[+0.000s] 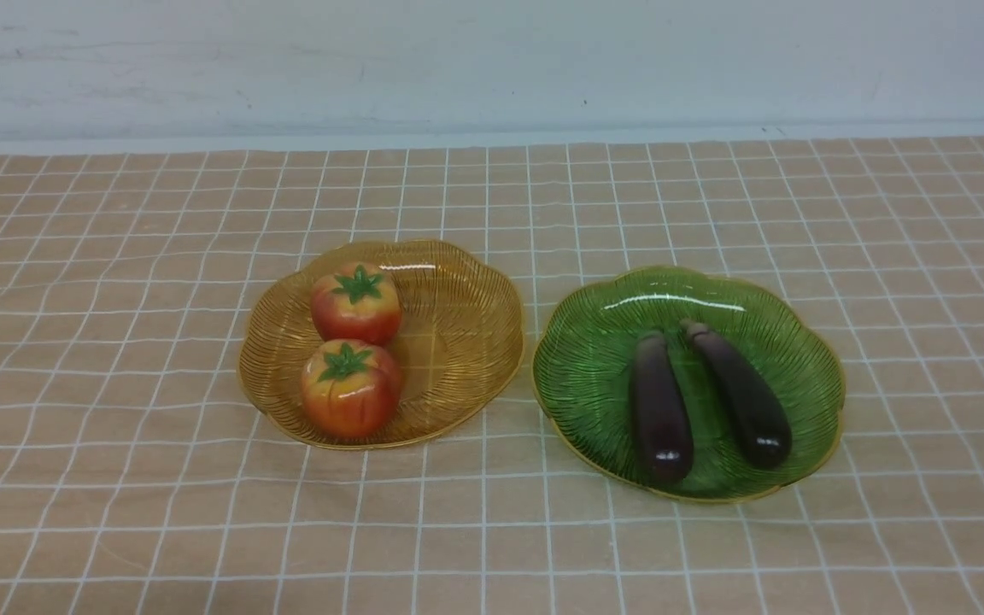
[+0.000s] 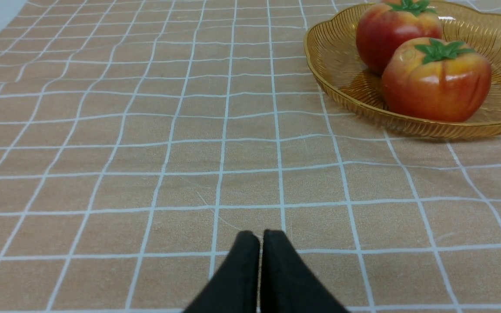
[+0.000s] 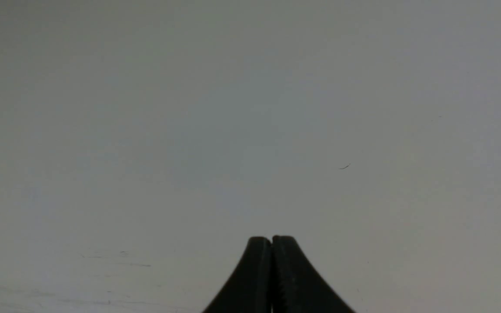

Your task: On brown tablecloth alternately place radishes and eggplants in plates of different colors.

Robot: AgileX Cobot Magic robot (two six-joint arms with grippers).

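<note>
Radishes, two glossy red-orange ones with green leafy caps, sit together in the amber-yellow plate, one behind the other and touching, on its left half. We find the two eggplants lying side by side in the green plate, their stem ends pointing toward the far wall and their rounded ends toward us, the pair slightly splayed. We see the two plates standing just beside each other near the middle of the brown tablecloth, the amber one on the left, the green one on the right, their scalloped rims nearly meeting.

We note that the cloth is tan with a grid of thin white lines, and it ripples a little, so the lines waver, most of all on the left side. It covers the table up to a pale strip at the far edge, and behind that rises a plain whitish wall with a few faint scuffs and specks.

From the left wrist view we see the left gripper low over bare cloth, its black fingers pressed together with nothing between them; the amber plate and both radishes lie well off from it. From the right wrist view we see the right gripper likewise closed and empty, facing a blank grey-white surface that carries only small marks. Neither arm appears in the front view.
</note>
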